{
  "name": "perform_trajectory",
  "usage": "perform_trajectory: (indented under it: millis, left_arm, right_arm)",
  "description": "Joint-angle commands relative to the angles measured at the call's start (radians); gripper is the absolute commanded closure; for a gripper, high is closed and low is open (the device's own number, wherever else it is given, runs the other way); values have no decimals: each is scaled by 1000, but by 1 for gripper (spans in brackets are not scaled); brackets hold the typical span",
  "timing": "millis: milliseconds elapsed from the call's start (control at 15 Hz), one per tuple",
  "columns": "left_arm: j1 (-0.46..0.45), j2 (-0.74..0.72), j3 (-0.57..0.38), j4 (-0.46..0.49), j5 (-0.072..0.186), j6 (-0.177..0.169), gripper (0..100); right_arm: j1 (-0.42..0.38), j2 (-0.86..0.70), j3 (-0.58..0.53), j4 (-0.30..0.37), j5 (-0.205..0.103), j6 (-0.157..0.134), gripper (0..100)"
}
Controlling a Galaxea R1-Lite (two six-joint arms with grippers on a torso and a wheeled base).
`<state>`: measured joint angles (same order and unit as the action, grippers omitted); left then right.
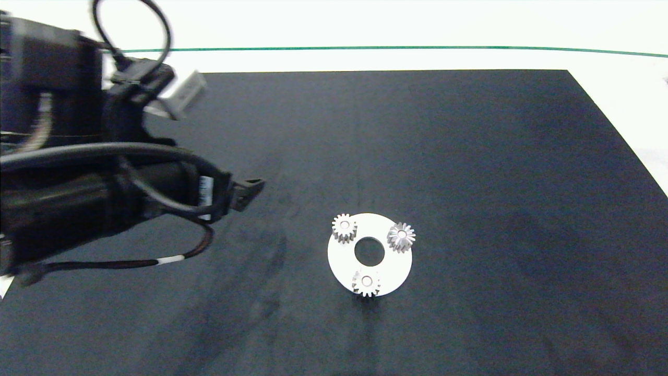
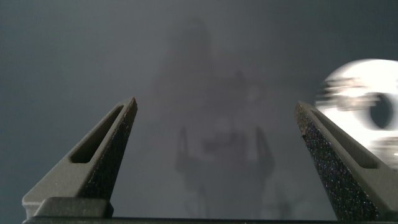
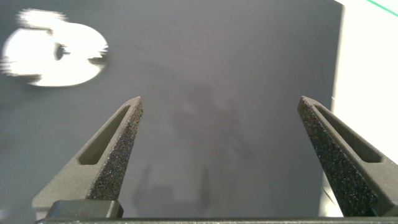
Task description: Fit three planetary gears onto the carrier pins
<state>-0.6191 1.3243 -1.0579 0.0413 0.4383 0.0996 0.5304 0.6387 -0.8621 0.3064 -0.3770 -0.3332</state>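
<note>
A mat (image 1: 469, 156) is spread over the counter (image 1: 616, 62), filling most of the frame. The disc (image 1: 394, 266) is set on the mat, slightly below frame centre. Three planetary gears are seated on it: upper left (image 1: 344, 227), upper right (image 1: 401, 236), bottom (image 1: 366, 282). The left arm (image 1: 104, 198) is found at frame left, well apart from the disc.

3 small silvery-white metal toothed planetary gears sit on a flat white round carrier disc (image 1: 342, 263) with a large dark centre hole, which lies flat on the black mat. Around that hole they form a triangle: 1 gear (image 1: 344, 227) at the disc's far-left rim, 1 gear (image 1: 401, 236) at its far-right rim, 1 gear (image 1: 366, 282) at its near rim. The carrier pins are hidden inside the gears.
</note>
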Motion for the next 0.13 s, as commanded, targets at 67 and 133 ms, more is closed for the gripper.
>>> perform_trajectory:
  millis: [67,133]
  left_arm:
    - [299,-527,349,-44,26,-12,0]
    - [332,-605,386,-41,26,-4,0]
  right_arm:
    - [-228,-116,57,2,-26,6,0]
    - [-271,-146,78,2,-23,16,0]
